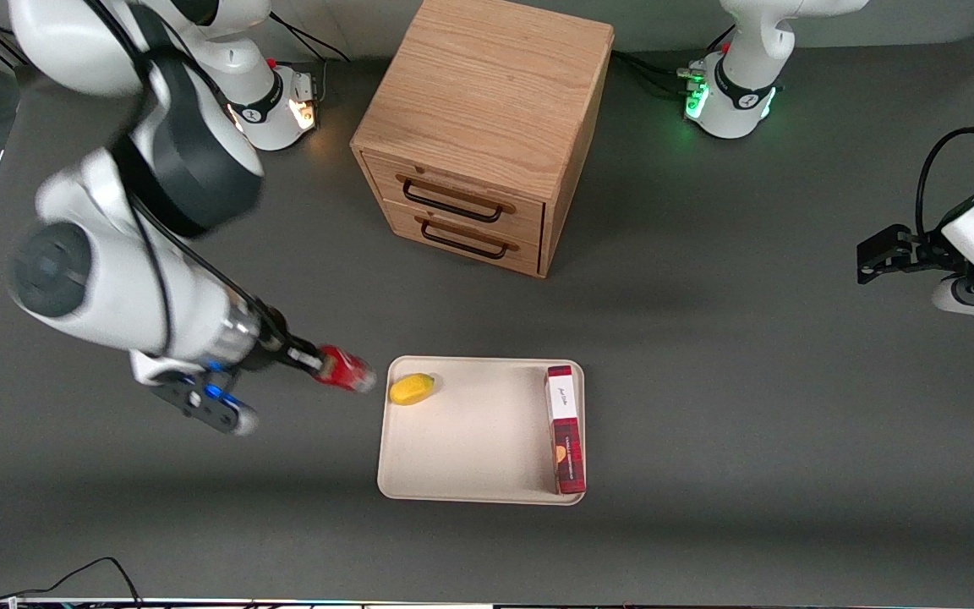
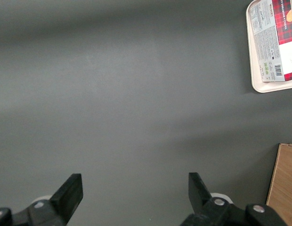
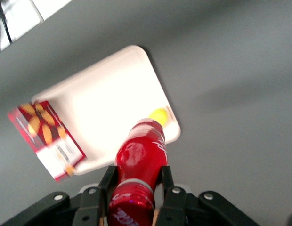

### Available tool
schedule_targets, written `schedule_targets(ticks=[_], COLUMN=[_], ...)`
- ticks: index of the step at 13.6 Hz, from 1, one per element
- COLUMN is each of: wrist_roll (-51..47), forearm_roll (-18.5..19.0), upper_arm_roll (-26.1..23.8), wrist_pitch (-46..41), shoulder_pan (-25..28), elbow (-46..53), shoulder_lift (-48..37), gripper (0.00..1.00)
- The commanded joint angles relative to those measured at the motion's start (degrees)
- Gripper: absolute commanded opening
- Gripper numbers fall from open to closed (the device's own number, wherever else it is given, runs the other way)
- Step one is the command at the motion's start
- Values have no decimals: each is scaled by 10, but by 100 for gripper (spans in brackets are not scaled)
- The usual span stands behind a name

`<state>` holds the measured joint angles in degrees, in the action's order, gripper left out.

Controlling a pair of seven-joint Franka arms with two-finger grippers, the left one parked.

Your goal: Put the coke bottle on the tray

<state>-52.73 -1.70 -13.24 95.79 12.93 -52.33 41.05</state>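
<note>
My right gripper (image 1: pixel 324 364) is shut on the coke bottle (image 1: pixel 347 370), a small red bottle, and holds it upright in the air just off the tray's edge at the working arm's end. In the right wrist view the bottle (image 3: pixel 140 165) sits between both fingers (image 3: pixel 106 181), gripped near its cap. The cream-beige tray (image 1: pixel 470 440) lies on the grey table, nearer the front camera than the drawer cabinet; it also shows in the right wrist view (image 3: pixel 108 108) and partly in the left wrist view (image 2: pixel 253 70).
A yellow fruit (image 1: pixel 412 388) lies in the tray's corner closest to the bottle. A long red-and-white box (image 1: pixel 565 427) lies along the tray's edge toward the parked arm. A wooden two-drawer cabinet (image 1: pixel 478 127) stands farther from the camera.
</note>
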Motion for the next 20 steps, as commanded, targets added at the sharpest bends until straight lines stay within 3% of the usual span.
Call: schedule_targets(ticks=[1, 5, 8, 9, 10, 13, 16, 19, 20], wrist_roll=[-85, -177, -189, -189, -187, -179, -99, 9, 54], forearm_roll=[65, 186, 195, 196, 202, 216, 215, 210, 187], upper_arm_roll=[-4, -53, -57, -57, -57, -70, -98, -150, -157], wrist_pitch=[78, 197, 208, 213, 215, 188, 17, -144, -177], shoulder_pan=[21, 29, 30, 30, 29, 22, 7, -56, -85], elbow=[54, 52, 44, 36, 35, 35, 32, -4, -32], shoulder_lift=[81, 168, 179, 179, 179, 164, 61, -69, -117], gripper=[0, 0, 0, 4, 99, 100, 100, 100, 100])
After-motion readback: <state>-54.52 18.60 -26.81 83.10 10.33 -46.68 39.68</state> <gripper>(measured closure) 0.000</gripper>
